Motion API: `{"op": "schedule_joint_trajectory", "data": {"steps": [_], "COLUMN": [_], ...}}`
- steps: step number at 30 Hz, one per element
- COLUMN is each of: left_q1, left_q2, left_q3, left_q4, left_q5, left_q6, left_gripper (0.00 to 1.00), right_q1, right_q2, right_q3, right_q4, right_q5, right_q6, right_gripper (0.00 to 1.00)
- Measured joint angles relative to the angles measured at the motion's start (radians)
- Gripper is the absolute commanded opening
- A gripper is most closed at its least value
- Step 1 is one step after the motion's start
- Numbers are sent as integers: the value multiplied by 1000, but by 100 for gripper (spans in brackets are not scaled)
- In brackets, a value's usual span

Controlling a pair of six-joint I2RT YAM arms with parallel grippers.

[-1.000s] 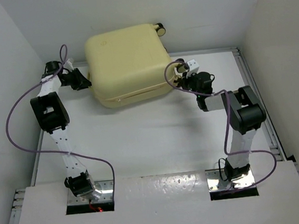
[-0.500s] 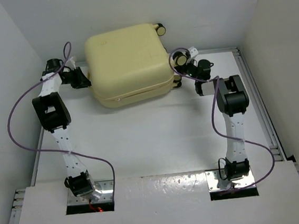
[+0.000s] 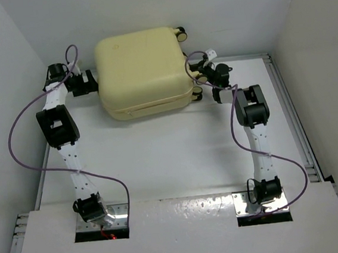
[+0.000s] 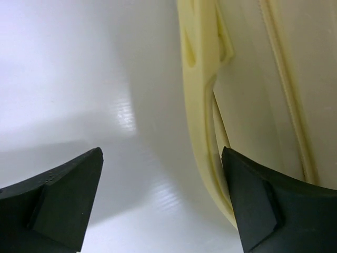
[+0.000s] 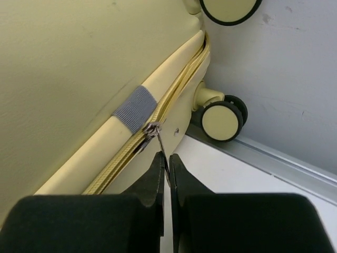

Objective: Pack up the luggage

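The luggage (image 3: 142, 69) lies flat and shut on the desk (image 3: 160, 157), at the far side by the back wall. It sits between the two arms.

The left pincer (image 3: 91, 84) is right at the left side of the luggage. It is open, and its two black fingers (image 4: 58, 200) stand wide apart. There is mostly bare desk between them. The yellow shell is to the right of this pincer, and one finger is just beside it. I cannot tell if it touches. A yellow handle (image 4: 202, 68) runs along the shell, ahead of that finger.

The right pincer (image 3: 195, 79) is at the right side of the luggage, near the wheels. Its fingers are pressed together, and they pinch the thin metal zip pull (image 5: 163, 150). The pull hangs from the slider (image 5: 151, 129), which is just above the tips. The zip (image 5: 120, 159) runs up and down the side from there. A small grey patch (image 5: 135, 108) sits across the edge, just above and to the left of the tips. A cream wheel (image 5: 221, 120) with a black rim is up and to the right of this pincer, close to the wall (image 5: 284, 79).
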Motion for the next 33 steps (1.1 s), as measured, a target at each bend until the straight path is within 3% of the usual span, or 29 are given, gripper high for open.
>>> {"op": "schedule_joint_trajectory", "data": {"steps": [8,13,18,26,33], "left_q1": [10,66,121,114,117], "left_q2": [-69,-286,-528,-697,-792], "left_q3": [-19,-59,-149,-430,-659], "left_q4": [199,305,340,231,76], "left_q5": [-127,-232,-248,-153,-100], "left_q6": [-100,-131,-153,-121,-42], "left_gripper": [99,99,99,99,99], "right_q1": [27,53,89,192,390], "right_q2": [-187,-262,-297,-360,-420], "right_q3": [-313,-445,-509,-590,-658], "right_q4": [124,172,197,206,194], "right_q5": [42,51,63,80,23], "right_q6": [-3,2,18,73,151], "right_gripper": [0,0,0,0,0]}}
